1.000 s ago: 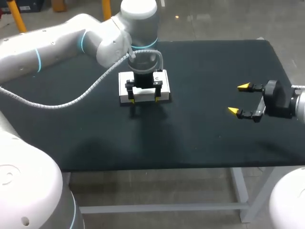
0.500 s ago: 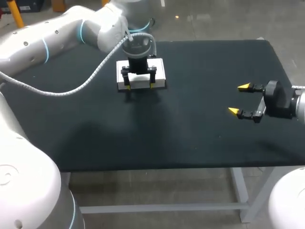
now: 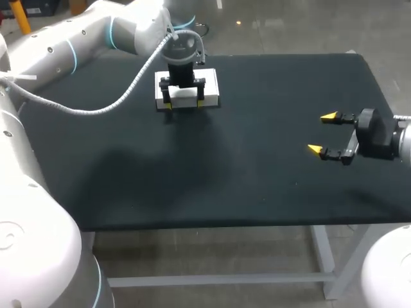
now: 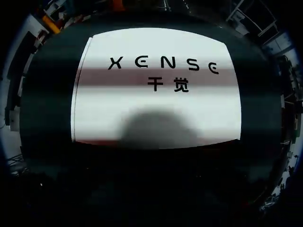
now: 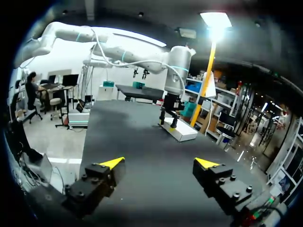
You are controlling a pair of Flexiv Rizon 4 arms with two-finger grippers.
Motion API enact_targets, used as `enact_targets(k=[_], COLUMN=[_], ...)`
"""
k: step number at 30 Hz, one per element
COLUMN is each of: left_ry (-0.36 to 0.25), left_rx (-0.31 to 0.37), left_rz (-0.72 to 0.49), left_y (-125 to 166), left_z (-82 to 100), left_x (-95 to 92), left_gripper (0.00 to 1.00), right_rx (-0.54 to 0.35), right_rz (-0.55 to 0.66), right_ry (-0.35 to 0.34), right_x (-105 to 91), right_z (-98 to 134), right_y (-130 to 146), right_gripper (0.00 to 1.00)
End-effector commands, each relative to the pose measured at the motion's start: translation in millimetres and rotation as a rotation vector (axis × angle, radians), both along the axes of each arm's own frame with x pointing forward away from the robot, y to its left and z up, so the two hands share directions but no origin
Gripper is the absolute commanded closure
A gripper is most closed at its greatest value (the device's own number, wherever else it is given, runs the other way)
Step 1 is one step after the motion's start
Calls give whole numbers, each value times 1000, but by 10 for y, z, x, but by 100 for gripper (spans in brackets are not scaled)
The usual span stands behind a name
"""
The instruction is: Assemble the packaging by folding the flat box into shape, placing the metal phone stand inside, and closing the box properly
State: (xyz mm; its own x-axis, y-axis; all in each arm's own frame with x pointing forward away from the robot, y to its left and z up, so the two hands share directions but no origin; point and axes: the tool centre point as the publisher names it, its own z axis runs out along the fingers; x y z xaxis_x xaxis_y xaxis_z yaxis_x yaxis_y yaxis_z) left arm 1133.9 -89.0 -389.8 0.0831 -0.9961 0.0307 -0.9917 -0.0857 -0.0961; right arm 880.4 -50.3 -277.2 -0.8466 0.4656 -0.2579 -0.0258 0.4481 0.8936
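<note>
Our left gripper [image 3: 185, 104] points straight down at the near side of the white box [image 3: 209, 86]. Its own wrist view shows only the box's printed top with dark shadow beneath, but the gripper is open, not clamped on the box but merely standing against it. The box lies flat and closed near the table's [image 3: 257, 173] far edge, left of the middle and partly covered by that gripper, while our right gripper [image 3: 321, 133] hangs released, nothing between its yellow tips, close to the table's right edge and well apart from the box.
</note>
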Motion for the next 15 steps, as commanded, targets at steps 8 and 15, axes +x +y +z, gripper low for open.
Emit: enact_targets(k=[8,15], left_ry=[57,-57], left_rx=[-19,-54], left_rz=[-36,-115], left_y=[-6,-4], left_z=[46,219], left_x=[51,-440], left_gripper=[0,0], right_rx=[5,5], right_rz=[2,2], right_ry=[-4,-4], right_x=[-4,-4], right_z=[-7,-7], right_y=[-9,-9], right_gripper=[0,0])
